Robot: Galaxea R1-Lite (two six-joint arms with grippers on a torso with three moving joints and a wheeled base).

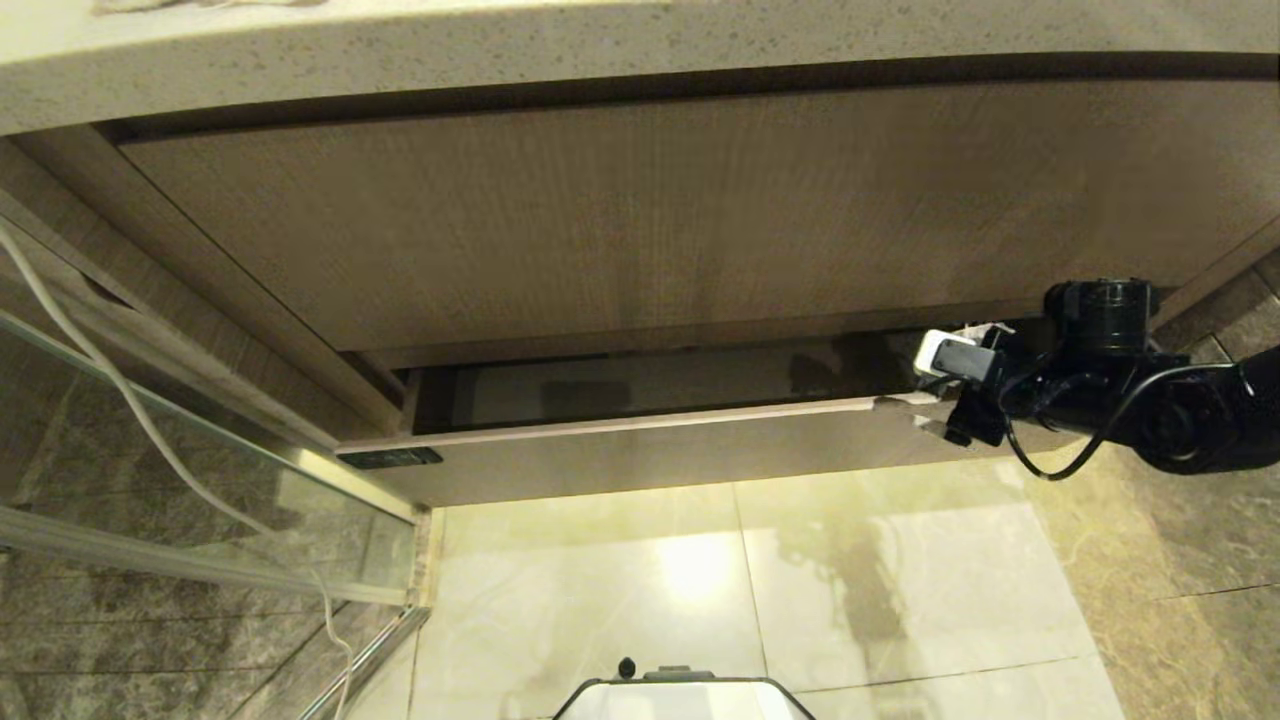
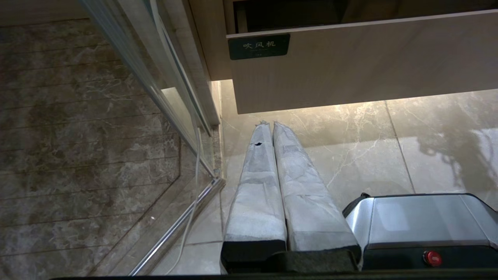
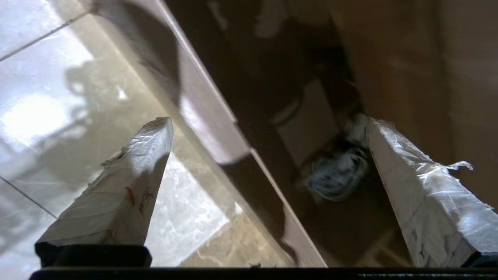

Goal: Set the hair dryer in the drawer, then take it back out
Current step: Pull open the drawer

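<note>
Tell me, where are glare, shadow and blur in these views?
Head view: bright glare on the floor tiles, drawer interior in shadow. Right wrist view: the drawer's contents dark and blurred, arm shadow on the tiles. Left wrist view: evenly lit, sharp.

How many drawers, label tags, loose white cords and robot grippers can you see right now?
Drawer: 1
Label tag: 1
White cord: 1
Grippers: 2, the left gripper and the right gripper
Total: 5

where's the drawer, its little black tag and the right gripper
drawer [image 1: 640, 455]: head view, on its front panel.
black tag [image 2: 258, 46]: left wrist view, middle of the label at the front's corner.
right gripper [image 3: 268, 124]: right wrist view, midway between its two wide-apart fingertips, over the drawer's front edge.
</note>
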